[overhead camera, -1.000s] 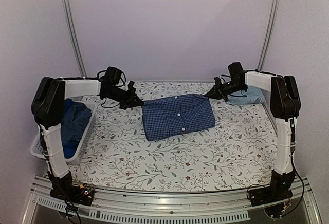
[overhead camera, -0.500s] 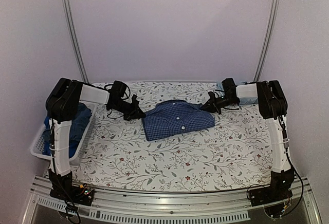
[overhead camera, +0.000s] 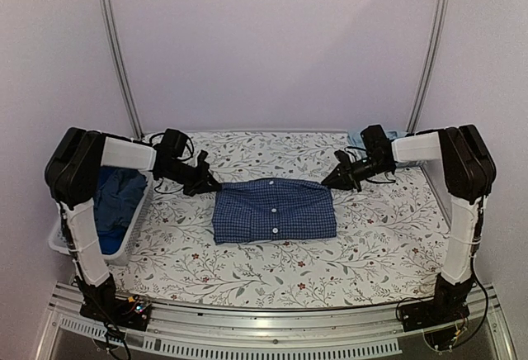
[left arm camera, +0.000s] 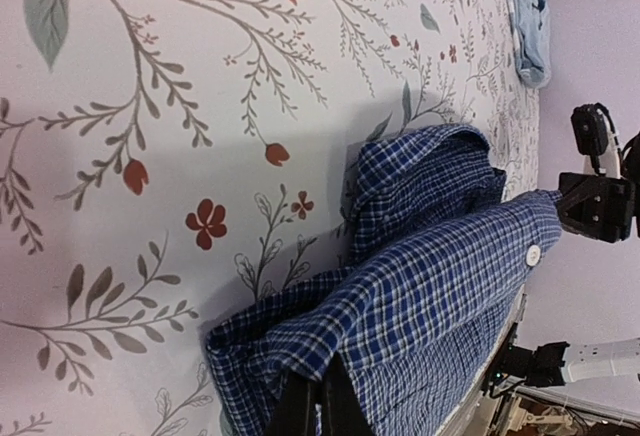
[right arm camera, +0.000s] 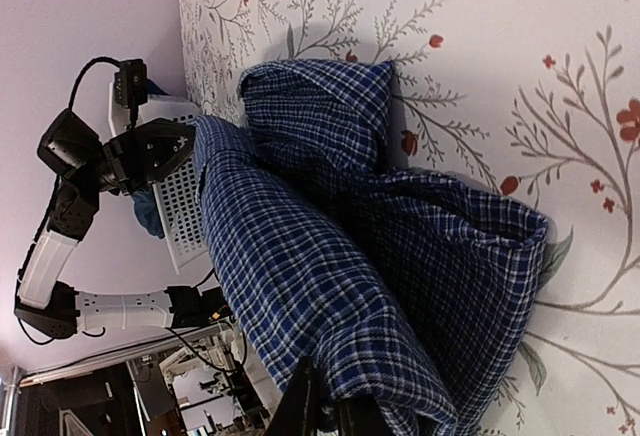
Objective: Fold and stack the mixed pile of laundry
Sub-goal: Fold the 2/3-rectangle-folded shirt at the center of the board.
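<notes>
Several blue garments (overhead camera: 120,195) lie heaped in the white basket (overhead camera: 139,211) at your far left, on the edge of the floral table (overhead camera: 247,269). Just right of the basket, your left gripper (overhead camera: 208,185) is low over the cloth with its jaws pressed together on the left edge of the dark blue checked shirt (overhead camera: 274,210). The left wrist view shows that edge pinched and lifted a little at the fingertips. The shirt sits mid-table between both arms as a broad rectangular fold. Its button placket faces up with three white buttons showing, and its far edge is pulled taut from one gripper to the other. In the wrist views the fabric bunches in a doubled layer on the far side. At the shirt's right edge, your right gripper (overhead camera: 332,182) is likewise clamped on the checked fabric, the cloth rising into the closed fingers in the right wrist view. Farther right, at the table's back corner behind the right arm, a light-blue garment (left arm camera: 527,16) lies apart from the shirt, mostly hidden from above.
</notes>
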{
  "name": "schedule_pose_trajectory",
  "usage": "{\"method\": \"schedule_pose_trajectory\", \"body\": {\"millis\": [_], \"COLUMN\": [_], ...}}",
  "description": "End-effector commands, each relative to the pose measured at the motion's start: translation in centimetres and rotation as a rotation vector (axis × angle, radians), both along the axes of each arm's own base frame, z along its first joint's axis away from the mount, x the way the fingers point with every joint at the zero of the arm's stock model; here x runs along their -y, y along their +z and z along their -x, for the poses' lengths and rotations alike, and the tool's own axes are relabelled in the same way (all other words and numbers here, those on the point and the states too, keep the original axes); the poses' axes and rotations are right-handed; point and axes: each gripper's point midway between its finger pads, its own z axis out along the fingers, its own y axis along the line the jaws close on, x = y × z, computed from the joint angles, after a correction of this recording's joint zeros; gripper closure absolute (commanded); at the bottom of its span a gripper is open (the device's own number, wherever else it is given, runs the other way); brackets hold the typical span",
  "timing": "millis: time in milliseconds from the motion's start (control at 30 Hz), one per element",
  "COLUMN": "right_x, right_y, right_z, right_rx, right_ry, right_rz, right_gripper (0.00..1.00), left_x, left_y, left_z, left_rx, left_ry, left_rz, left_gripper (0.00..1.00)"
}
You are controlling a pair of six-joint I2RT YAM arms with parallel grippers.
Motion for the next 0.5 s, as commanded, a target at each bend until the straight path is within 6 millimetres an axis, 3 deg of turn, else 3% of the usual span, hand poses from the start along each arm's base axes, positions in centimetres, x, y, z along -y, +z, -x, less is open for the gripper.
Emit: {"method": "schedule_pose_trajectory", "body": {"millis": [0,33,100,133,200,233,267,367,400,467], "right_x": [0.0,0.0,0.0,0.3,1.5,2.3,3.2,4.4,3.9,1.7], "right_y": [-2.6,-2.6,-2.8,-2.4,-0.4,1.0,2.1,7.0,8.6,9.8], "right_z": [-2.5,-3.1,-4.1,-4.6,-5.6,-6.0,-6.4,-6.5,-5.7,-3.7], "right_rx": [0.012,0.017,0.009,0.017,0.059,0.088,0.12,0.266,0.316,0.351], "right_ry": [-0.017,-0.024,-0.042,-0.056,-0.09,-0.111,-0.13,-0.132,-0.099,-0.023], "right_rz": [0.005,-0.001,-0.005,-0.004,-0.007,-0.003,0.01,0.049,0.042,0.006], "right_gripper": [0.83,0.74,0.61,0.56,0.52,0.48,0.44,0.31,0.29,0.29], "left_x": [-1.7,-2.0,-2.1,-2.3,-2.8,-3.2,-3.6,-3.6,-3.1,-0.9], "left_y": [-1.5,-1.8,-2.0,-1.6,0.2,1.8,3.3,8.6,9.8,11.3], "left_z": [-1.8,-2.2,-2.7,-3.1,-3.7,-4.0,-4.0,-3.0,-2.4,-0.8], "left_rx": [0.0,-0.001,-0.006,0.006,0.055,0.097,0.14,0.294,0.329,0.367], "left_ry": [0.037,0.049,0.06,0.066,0.087,0.1,0.107,0.08,0.053,-0.035], "left_rz": [-0.008,-0.01,-0.001,-0.004,-0.013,-0.017,-0.023,-0.024,-0.019,0.024], "left_gripper": [1.0,0.93,0.59,0.48,0.26,0.05,0.01,0.0,0.0,0.0]}}
